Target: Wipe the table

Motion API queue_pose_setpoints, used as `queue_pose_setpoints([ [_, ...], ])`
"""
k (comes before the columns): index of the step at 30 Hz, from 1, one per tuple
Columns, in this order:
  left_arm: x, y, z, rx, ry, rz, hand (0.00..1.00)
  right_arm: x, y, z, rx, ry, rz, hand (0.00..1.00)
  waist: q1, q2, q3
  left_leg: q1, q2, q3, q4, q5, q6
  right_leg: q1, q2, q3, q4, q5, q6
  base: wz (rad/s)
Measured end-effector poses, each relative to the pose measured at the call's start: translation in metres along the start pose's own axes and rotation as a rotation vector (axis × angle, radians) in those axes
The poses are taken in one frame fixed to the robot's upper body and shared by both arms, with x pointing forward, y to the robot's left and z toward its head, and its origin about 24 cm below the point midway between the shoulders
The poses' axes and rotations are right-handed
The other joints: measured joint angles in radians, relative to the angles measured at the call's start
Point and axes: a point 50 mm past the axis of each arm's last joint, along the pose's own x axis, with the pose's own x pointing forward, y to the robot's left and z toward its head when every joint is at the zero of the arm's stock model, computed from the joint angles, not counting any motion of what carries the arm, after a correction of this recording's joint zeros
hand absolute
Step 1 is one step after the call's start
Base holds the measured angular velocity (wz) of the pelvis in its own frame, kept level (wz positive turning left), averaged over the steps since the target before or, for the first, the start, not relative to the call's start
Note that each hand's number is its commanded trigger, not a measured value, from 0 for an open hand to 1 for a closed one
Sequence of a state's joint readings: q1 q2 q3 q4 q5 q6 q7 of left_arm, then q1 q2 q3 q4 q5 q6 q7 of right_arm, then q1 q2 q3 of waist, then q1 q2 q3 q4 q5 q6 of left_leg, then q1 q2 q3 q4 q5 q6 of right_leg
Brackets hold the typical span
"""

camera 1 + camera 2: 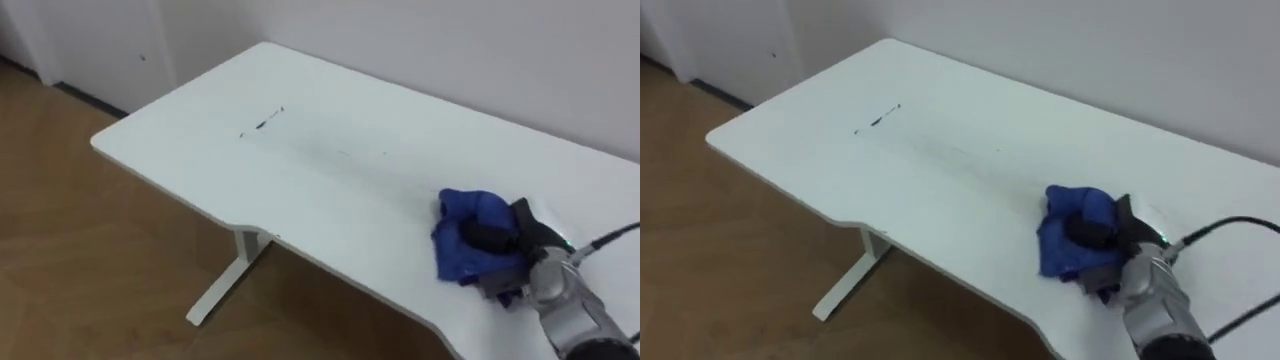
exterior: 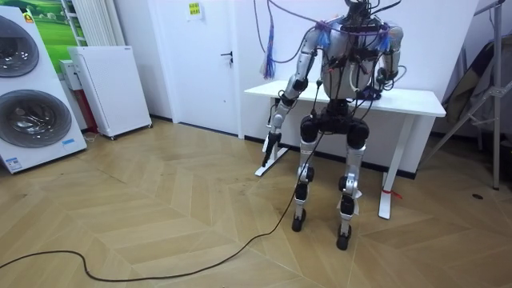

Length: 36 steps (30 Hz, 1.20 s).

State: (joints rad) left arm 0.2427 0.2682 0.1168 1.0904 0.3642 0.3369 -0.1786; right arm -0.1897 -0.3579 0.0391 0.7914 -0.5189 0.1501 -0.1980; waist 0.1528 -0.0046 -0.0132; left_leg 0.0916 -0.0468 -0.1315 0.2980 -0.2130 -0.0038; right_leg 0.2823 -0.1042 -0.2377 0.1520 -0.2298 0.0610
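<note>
The room has a wooden floor laid in a zigzag pattern. Against the wall on the room view's left stand two washing machines, one on top of the other, and beside them a low white cabinet. A white door is further along the same wall.

The robot stands upright on both legs at the long edge of a white worktop, with its back to me and its face to the wall behind the worktop. The worktop rests on white legs and has a small inward curve in its near edge.

The left hand hangs low at the robot's side, near the end of the worktop on the room view's left. How this hand is held I cannot tell from here.

The right hand lies on the worktop toward its right part. Its dark fingers are curled into a blue cloth and hold it. The cloth is bunched up and lies flat against the white surface, under and in front of the hand.

Well apart from the cloth, toward the far left part of the worktop, there is a short dark mark, thin like a pen stroke. Some fainter specks lie between it and the cloth.
</note>
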Motion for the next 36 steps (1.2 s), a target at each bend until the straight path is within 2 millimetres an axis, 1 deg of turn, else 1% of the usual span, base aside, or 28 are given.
queue_pose_setpoints([
  [1, 0.000, 0.001, 0.001, 0.001, -0.003, 0.003, 0.00, 0.000, -0.001, -0.007, 0.001, 0.022, -0.015, 1.00, -0.015, -0.001, -0.0007, 0.012, 0.002, 0.015, -0.009, 0.000, 0.001, 0.001, 0.000, 0.022, 0.001, 0.000, 0.000, -0.32],
  [2, 0.000, 0.002, 0.002, 0.001, -0.005, 0.005, 0.00, -0.001, -0.002, -0.011, 0.003, 0.034, -0.022, 1.00, -0.021, -0.001, -0.0010, 0.020, 0.003, 0.021, -0.014, 0.000, 0.001, 0.002, 0.000, 0.031, 0.002, 0.000, 0.000, -0.40],
  [3, -0.001, 0.002, 0.004, 0.001, -0.011, 0.008, 0.00, -0.003, -0.003, -0.018, 0.007, 0.051, -0.034, 1.00, -0.032, -0.002, -0.0020, 0.030, 0.006, 0.035, -0.021, -0.001, 0.003, 0.003, 0.000, 0.046, 0.002, 0.001, 0.001, -0.39],
  [4, -0.001, 0.002, 0.005, 0.002, -0.018, 0.009, 0.00, -0.004, -0.003, -0.022, 0.013, 0.062, -0.045, 1.00, -0.042, -0.003, -0.0014, 0.039, 0.010, 0.051, -0.027, -0.002, 0.004, 0.003, 0.000, 0.062, 0.003, 0.001, 0.002, -0.39],
  [6, -0.001, 0.003, 0.007, 0.004, -0.028, 0.011, 0.00, -0.005, -0.004, -0.027, 0.014, 0.077, -0.053, 1.00, -0.052, -0.002, -0.0017, 0.045, 0.017, 0.074, -0.027, -0.009, 0.006, 0.003, 0.003, 0.085, 0.003, 0.002, 0.002, -0.35],
  [7, -0.001, 0.003, 0.009, 0.004, -0.034, 0.012, 0.00, -0.005, -0.004, -0.028, 0.014, 0.079, -0.056, 1.00, -0.065, -0.003, -0.0014, 0.047, 0.018, 0.080, -0.024, -0.013, 0.008, 0.003, 0.003, 0.092, 0.003, 0.003, 0.003, -0.26],
  [10, -0.002, 0.004, 0.017, 0.006, -0.054, 0.014, 0.00, -0.005, -0.006, -0.027, 0.018, 0.073, -0.064, 1.00, -0.079, -0.004, -0.0010, 0.050, 0.018, 0.094, -0.023, -0.018, 0.012, -0.005, 0.001, 0.104, 0.003, 0.006, 0.007, -0.15],
  [11, -0.002, 0.004, 0.019, 0.009, -0.059, 0.015, 0.00, -0.005, -0.006, -0.025, 0.018, 0.067, -0.066, 0.90, -0.076, -0.004, -0.0009, 0.051, 0.018, 0.098, -0.025, -0.018, 0.013, -0.007, 0.001, 0.108, 0.004, 0.006, 0.008, -0.17],
  [12, -0.002, 0.004, 0.023, 0.022, -0.066, 0.018, 0.00, -0.005, -0.006, -0.024, 0.014, 0.060, -0.065, 0.86, -0.067, -0.006, -0.0002, 0.053, 0.019, 0.105, -0.028, -0.019, 0.013, -0.010, 0.001, 0.118, 0.005, 0.006, 0.008, -0.20],
  [13, -0.003, 0.003, 0.025, 0.026, -0.074, 0.018, 0.00, -0.004, -0.007, -0.021, 0.002, 0.051, -0.067, 0.81, -0.067, -0.005, -0.0002, 0.052, 0.019, 0.110, -0.030, -0.019, 0.013, -0.018, 0.001, 0.126, 0.008, 0.006, 0.008, -0.20],
  [15, -0.003, 0.002, 0.028, 0.026, -0.083, 0.016, 0.00, -0.004, -0.009, -0.017, -0.020, 0.036, -0.070, 0.65, -0.067, -0.007, 0.0017, 0.049, 0.020, 0.114, -0.030, -0.020, 0.014, -0.026, 0.002, 0.132, 0.019, 0.007, 0.009, -0.10],
  [16, -0.003, 0.002, 0.029, 0.027, -0.087, 0.018, 0.00, -0.004, -0.010, -0.016, -0.023, 0.036, -0.068, 0.51, -0.068, -0.013, 0.0045, 0.049, 0.020, 0.116, -0.033, -0.020, 0.014, -0.027, 0.001, 0.132, 0.019, 0.007, 0.009, -0.05],
  [17, -0.003, 0.002, 0.030, 0.028, -0.087, 0.019, 0.00, -0.004, -0.010, -0.015, -0.026, 0.035, -0.070, 0.04, -0.067, -0.013, 0.0048, 0.049, 0.021, 0.117, -0.039, -0.020, 0.014, -0.030, 0.002, 0.134, 0.020, 0.007, 0.009, -0.11],
  [18, -0.004, 0.002, 0.031, 0.038, -0.090, 0.019, 0.00, -0.004, -0.010, -0.011, -0.034, 0.027, -0.074, 0.00, -0.063, -0.011, 0.0035, 0.050, 0.023, 0.124, -0.044, -0.020, 0.014, -0.036, 0.003, 0.142, 0.022, 0.007, 0.009, -0.17],
  [20, -0.004, 0.000, 0.032, 0.048, -0.093, 0.016, 0.00, -0.005, -0.009, -0.006, -0.048, 0.020, -0.072, 0.00, -0.062, -0.015, 0.0058, 0.051, 0.026, 0.131, -0.050, -0.020, 0.013, -0.038, 0.005, 0.151, 0.022, 0.007, 0.008, -0.15],
  [23, -0.004, -0.002, 0.036, 0.067, -0.107, 0.017, 0.00, -0.005, -0.005, 0.003, -0.108, -0.009, -0.063, 0.00, -0.059, -0.020, 0.0075, 0.048, 0.037, 0.145, -0.052, -0.024, 0.008, -0.056, 0.014, 0.160, 0.036, 0.007, 0.007, -0.19],
  [25, -0.006, -0.005, 0.045, 0.079, -0.132, 0.019, 0.00, -0.008, -0.003, 0.018, -0.222, -0.075, -0.063, 0.00, -0.053, -0.026, 0.0089, 0.032, 0.045, 0.153, -0.053, -0.025, 0.005, -0.082, 0.021, 0.155, 0.036, 0.014, -0.002, -0.25],
  [26, -0.006, -0.005, 0.048, 0.083, -0.140, 0.020, 0.00, -0.009, -0.001, 0.022, -0.245, -0.090, -0.064, 0.00, -0.051, -0.027, 0.0087, 0.026, 0.048, 0.154, -0.053, -0.025, 0.004, -0.090, 0.024, 0.155, 0.036, 0.015, -0.004, -0.24],
  [27, -0.008, -0.004, 0.055, 0.094, -0.160, 0.025, 0.00, -0.010, -0.001, 0.028, -0.264, -0.114, -0.064, 0.00, -0.044, -0.031, 0.0111, 0.021, 0.052, 0.154, -0.053, -0.025, 0.002, -0.092, 0.028, 0.154, 0.035, 0.020, -0.006, -0.14],
  [28, -0.010, -0.003, 0.063, 0.095, -0.188, 0.034, 0.00, -0.011, 0.000, 0.032, -0.279, -0.135, -0.062, 0.00, -0.042, -0.033, 0.0173, 0.022, 0.053, 0.154, -0.055, -0.025, 0.002, -0.093, 0.030, 0.152, 0.034, 0.020, -0.007, -0.09],
  [29, -0.011, -0.002, 0.067, 0.096, -0.203, 0.041, 0.00, -0.011, 0.000, 0.035, -0.283, -0.146, -0.061, 0.00, -0.042, -0.035, 0.0182, 0.022, 0.054, 0.154, -0.057, -0.025, 0.001, -0.093, 0.030, 0.152, 0.034, 0.020, -0.007, 0.00],
  [31, -0.016, -0.001, 0.081, 0.118, -0.265, 0.071, 0.00, -0.013, 0.000, 0.043, -0.292, -0.183, -0.061, 0.00, -0.040, -0.036, 0.0184, 0.018, 0.054, 0.153, -0.060, -0.025, 0.001, -0.100, 0.030, 0.149, 0.035, 0.020, -0.007, 0.00],
  [32, -0.017, 0.000, 0.085, 0.119, -0.280, 0.077, 0.00, -0.014, 0.000, 0.045, -0.295, -0.193, -0.064, 0.00, -0.039, -0.039, 0.0161, 0.012, 0.054, 0.153, -0.060, -0.025, 0.001, -0.108, 0.030, 0.148, 0.036, 0.020, -0.007, 0.00],
  [33, -0.021, 0.001, 0.093, 0.117, -0.318, 0.088, 0.00, -0.015, -0.001, 0.051, -0.304, -0.216, -0.077, 0.00, -0.038, -0.042, 0.0150, 0.000, 0.054, 0.154, -0.059, -0.025, 0.001, -0.119, 0.030, 0.148, 0.037, 0.020, -0.007, 0.00],
  [36, -0.030, 0.004, 0.109, 0.112, -0.396, 0.103, 0.00, -0.020, -0.005, 0.066, -0.291, -0.273, -0.097, 0.00, -0.042, -0.039, 0.0148, -0.017, 0.054, 0.156, -0.051, -0.024, 0.001, -0.140, 0.030, 0.148, 0.037, 0.021, -0.007, -0.01],
])
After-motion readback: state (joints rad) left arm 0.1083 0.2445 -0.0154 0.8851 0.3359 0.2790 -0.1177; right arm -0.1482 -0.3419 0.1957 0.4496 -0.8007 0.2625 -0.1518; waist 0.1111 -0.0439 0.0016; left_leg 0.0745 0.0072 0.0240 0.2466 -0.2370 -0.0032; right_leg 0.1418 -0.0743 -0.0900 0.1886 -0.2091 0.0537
